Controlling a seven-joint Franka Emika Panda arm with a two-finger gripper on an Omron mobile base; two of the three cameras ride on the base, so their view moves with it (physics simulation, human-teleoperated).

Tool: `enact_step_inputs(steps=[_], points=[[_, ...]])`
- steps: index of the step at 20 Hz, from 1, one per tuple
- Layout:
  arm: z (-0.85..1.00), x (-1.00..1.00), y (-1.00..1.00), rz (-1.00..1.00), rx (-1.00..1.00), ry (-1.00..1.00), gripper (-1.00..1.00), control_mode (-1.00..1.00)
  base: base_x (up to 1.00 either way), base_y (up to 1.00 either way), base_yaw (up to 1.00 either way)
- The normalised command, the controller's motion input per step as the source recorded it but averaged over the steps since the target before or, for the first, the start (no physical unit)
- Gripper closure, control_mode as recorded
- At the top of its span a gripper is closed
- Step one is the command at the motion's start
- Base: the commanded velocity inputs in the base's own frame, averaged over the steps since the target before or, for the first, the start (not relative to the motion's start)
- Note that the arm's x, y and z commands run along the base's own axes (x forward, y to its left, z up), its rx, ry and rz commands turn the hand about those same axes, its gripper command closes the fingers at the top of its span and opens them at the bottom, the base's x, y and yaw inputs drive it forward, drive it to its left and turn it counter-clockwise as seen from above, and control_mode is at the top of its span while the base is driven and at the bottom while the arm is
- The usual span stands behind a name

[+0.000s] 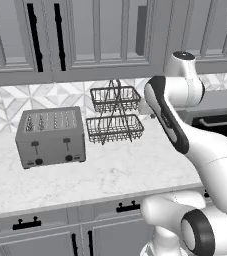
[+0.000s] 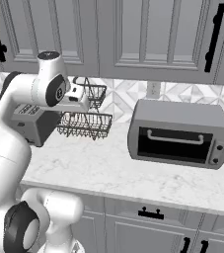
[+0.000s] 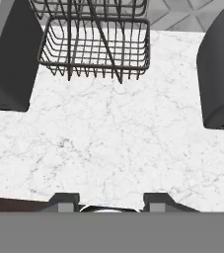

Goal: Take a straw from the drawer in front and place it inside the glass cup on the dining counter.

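My gripper hangs open over a white marble worktop, its two dark tips wide apart with nothing between them. The hand sits high above the worktop, in front of the wire rack. Below the worktop edge runs a row of grey drawers, all shut; the nearest drawer carries a short black bar handle. The straw, the glass cup and the dining counter are out of view.
A silver toaster stands at the left, a two-tier wire basket rack in the middle against the tiled wall, and a grey toaster oven at the right. Grey wall cabinets hang above.
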Motion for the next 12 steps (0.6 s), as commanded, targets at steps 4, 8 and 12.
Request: enact_step_inputs(steps=[4,8,12], points=[[0.00,0.00,0.00,0.00,0.00,0.00,-1.00,1.00,-0.15,0.00,0.00],[0.00,0.00,0.00,0.00,0.00,0.00,-1.00,1.00,-0.91,-0.01,-0.06],[0.00,0.00,0.00,0.00,0.00,0.00,-1.00,1.00,-0.77,-0.15,0.02]])
